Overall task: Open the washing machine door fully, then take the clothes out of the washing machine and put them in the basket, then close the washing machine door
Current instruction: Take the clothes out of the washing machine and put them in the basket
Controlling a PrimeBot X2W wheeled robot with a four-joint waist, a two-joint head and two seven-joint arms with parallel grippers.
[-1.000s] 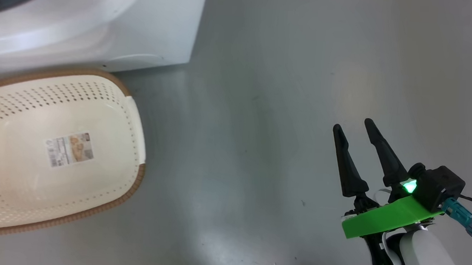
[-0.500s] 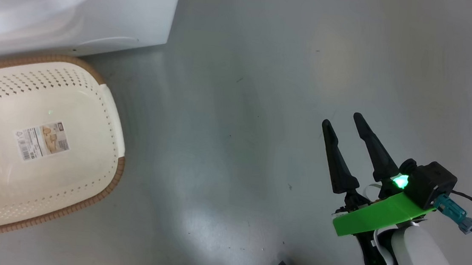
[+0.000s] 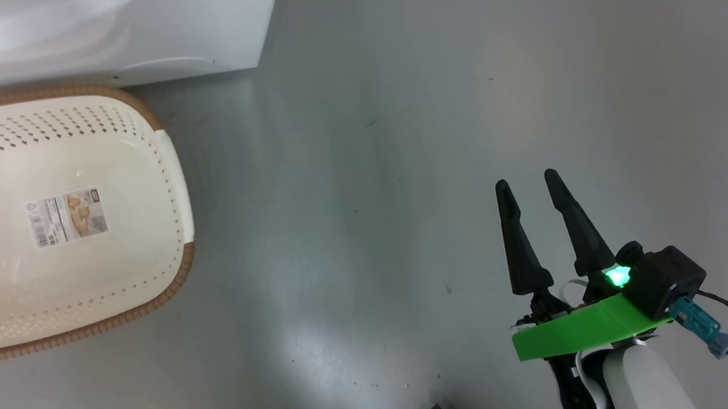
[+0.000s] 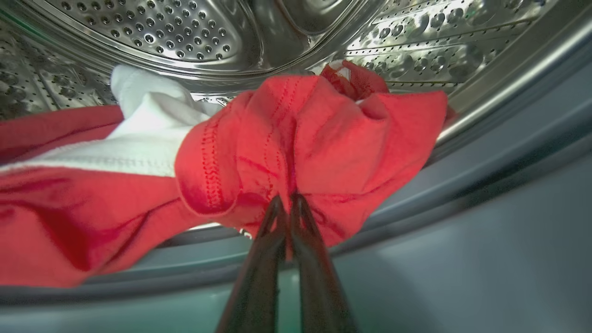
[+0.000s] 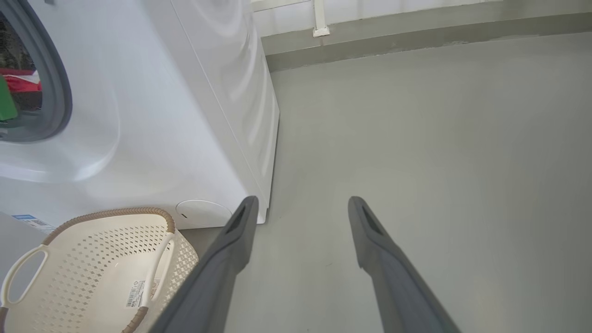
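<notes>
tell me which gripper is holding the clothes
The left gripper: it is pinched shut on the red clothes in the drum; the right gripper hangs open over the floor.

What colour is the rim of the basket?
The basket rim is brown with a woven look; the head view shows it best.

Soft cloth clothes [image 4: 323, 138], shiny steel drum [image 4: 152, 27]

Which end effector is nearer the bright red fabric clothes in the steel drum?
Left. The left end effector pinches the clothes in the drum; the right end effector hangs open over grey floor, apart.
</notes>
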